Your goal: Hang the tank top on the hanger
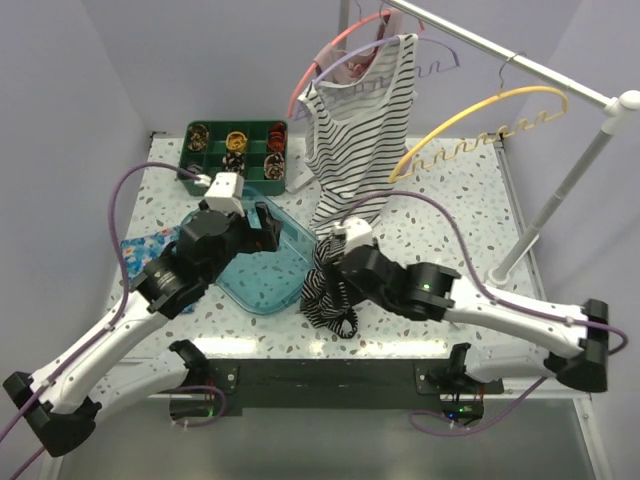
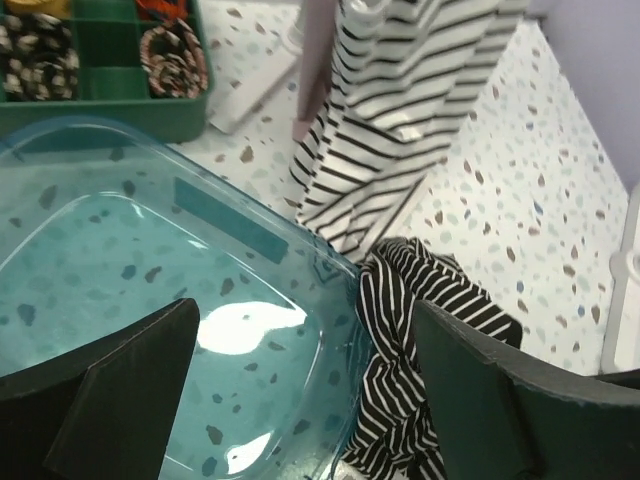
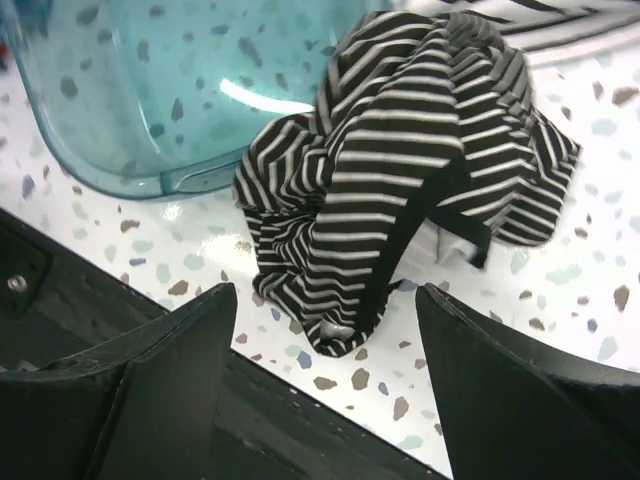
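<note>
Black fingers of the right gripper (image 3: 325,290) stand spread wide, one on either side of the near end of the tank top (image 3: 400,130), with nothing pinched between them; the claw is released. That dark, white-striped top lies crumpled in a heap on the speckled table (image 1: 430,230), close to the front edge and right against the corner of a clear teal tub (image 2: 100,250).

On the other side of that tub the left gripper (image 2: 300,305) hangs over the rim, its fingers also wide apart and grasping nothing.

Behind the heap, a mostly white striped top (image 1: 355,110) hangs down from the rail (image 1: 500,50), its hem reaching the tabletop. It shares that end of the rail with a pink hanger (image 1: 320,60) and a lilac hanger (image 1: 440,50). Further right along the rail the yellow hanger (image 1: 480,115) hangs bare from its hook, well apart from the tank top. At the back left sits a green compartment tray (image 2: 100,118) with small rolled items in its cells.
</note>
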Available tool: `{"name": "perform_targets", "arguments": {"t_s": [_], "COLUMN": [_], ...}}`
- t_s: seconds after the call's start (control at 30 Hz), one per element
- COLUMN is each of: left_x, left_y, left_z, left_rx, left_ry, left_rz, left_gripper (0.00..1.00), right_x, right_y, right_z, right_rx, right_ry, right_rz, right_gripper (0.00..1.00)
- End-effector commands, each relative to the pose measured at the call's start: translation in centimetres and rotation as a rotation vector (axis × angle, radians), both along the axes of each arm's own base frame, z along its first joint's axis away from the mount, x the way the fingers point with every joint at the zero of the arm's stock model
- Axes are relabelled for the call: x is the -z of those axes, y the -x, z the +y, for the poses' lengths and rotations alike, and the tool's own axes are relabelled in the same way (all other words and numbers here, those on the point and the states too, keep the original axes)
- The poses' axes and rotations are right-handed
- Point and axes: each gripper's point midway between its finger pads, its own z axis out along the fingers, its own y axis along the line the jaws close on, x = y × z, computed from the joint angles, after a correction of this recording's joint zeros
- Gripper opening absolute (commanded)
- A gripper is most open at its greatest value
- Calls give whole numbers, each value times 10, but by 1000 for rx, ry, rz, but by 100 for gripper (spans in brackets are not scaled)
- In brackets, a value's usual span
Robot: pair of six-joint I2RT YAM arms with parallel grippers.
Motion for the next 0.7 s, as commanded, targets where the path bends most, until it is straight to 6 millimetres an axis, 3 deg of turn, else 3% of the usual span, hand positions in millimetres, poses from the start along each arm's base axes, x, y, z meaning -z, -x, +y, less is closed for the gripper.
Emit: {"name": "perform_targets", "arguments": {"t_s": [0.0,0.07,0.1,0.27,0.47,0.67], "left_x": [12,16,13,26,44,92], "left_y": [1,3,6,28,77,125], "left_z": [-48,-59,-65,-86,-106,-117], "left_rx": [247,290,319,425,542,605], "left_ry": [-21,-20,-6,13,-2,-40], "left_rz": [18,25,13,45,78,209], "left_gripper": [91,88,88,81,70,52], "right_x": [24,31,51,87,107,95], "right_y": [1,1,4,0,2,4], "right_z": [-27,-40,-49,-74,-53,-28], "right_rx": [200,262,276,348,236,135], "right_ry": [-203,-256,-225,-134,-206,-270], "right_rz": [6,5,16,-14,-23,-25], "right_gripper": [75,74,74,65,63,62]}}
